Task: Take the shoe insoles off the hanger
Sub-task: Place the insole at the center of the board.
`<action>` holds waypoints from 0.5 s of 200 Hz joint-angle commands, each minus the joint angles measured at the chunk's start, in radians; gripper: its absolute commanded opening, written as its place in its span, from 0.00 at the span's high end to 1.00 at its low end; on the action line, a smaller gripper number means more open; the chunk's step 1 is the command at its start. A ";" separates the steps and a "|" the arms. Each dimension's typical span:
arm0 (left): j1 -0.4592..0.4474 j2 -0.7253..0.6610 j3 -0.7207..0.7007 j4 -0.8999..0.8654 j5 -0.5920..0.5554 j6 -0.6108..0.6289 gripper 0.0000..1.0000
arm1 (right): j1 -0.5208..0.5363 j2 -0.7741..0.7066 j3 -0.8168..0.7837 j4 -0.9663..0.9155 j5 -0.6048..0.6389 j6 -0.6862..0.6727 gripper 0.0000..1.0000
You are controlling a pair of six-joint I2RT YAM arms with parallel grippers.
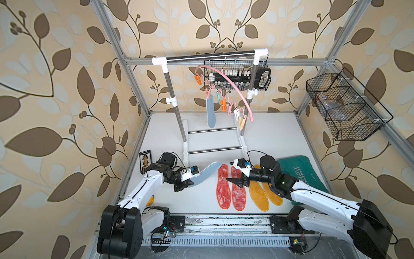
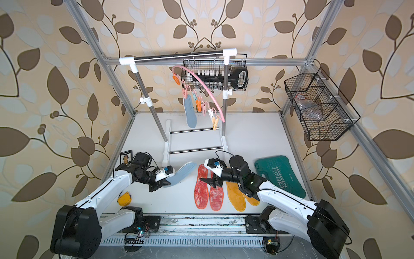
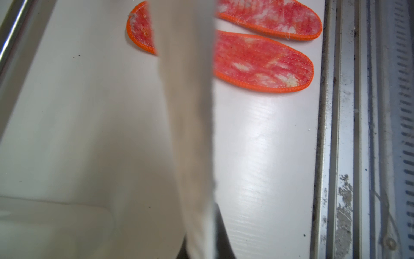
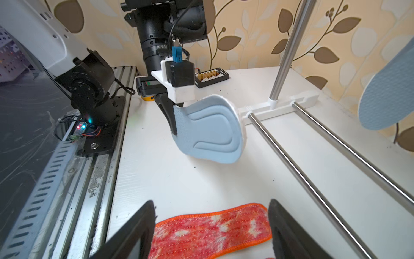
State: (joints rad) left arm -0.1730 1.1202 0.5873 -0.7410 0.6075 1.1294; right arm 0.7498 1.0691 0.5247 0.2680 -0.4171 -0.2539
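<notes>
We are at the set-down step for the fifth of the six insoles. The left hand (image 1: 190, 182) is clamped on one end of the held grey-blue insole (image 1: 207, 173), which slants out from the jaws low over the tabletop (image 1: 197, 203). In the right wrist view its lower edge is close to the surface, but we cannot tell whether it touches. The right hand (image 1: 234, 182) is empty, its jaws standing apart above one end of the red-and-white pair (image 1: 224, 192). That pair lies flat, side by side, near the front of the tabletop. The orange-yellow pair (image 1: 258, 195) lies just beside it, partly under the right arm. The hanging grey-blue insole (image 1: 210, 112) is held at its top by a pink clip (image 1: 208, 95) on the hanger (image 1: 230, 83), which hooks over the steel rack (image 1: 210, 56) and sits tilted. We judge the task to be near its end. The next move calls for bringing the right hand to the free end of the held insole to take it over from the left hand. The left jaws should then part and lift clear without dragging it. After that, one hand must reach up, grip the hanging insole below the clip and pull down steadily. The hanger is likely to swing on its hook, so the other hand may be needed to steady it.
</notes>
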 commanded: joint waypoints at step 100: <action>-0.040 -0.002 0.082 -0.097 0.016 0.053 1.00 | 0.140 0.228 0.272 -0.150 0.098 -0.124 0.39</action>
State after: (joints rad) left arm -0.2043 1.1435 0.6422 -0.8108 0.5758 1.1778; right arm 0.8845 1.2591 0.7547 0.1562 -0.3660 -0.3859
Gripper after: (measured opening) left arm 0.057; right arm 0.643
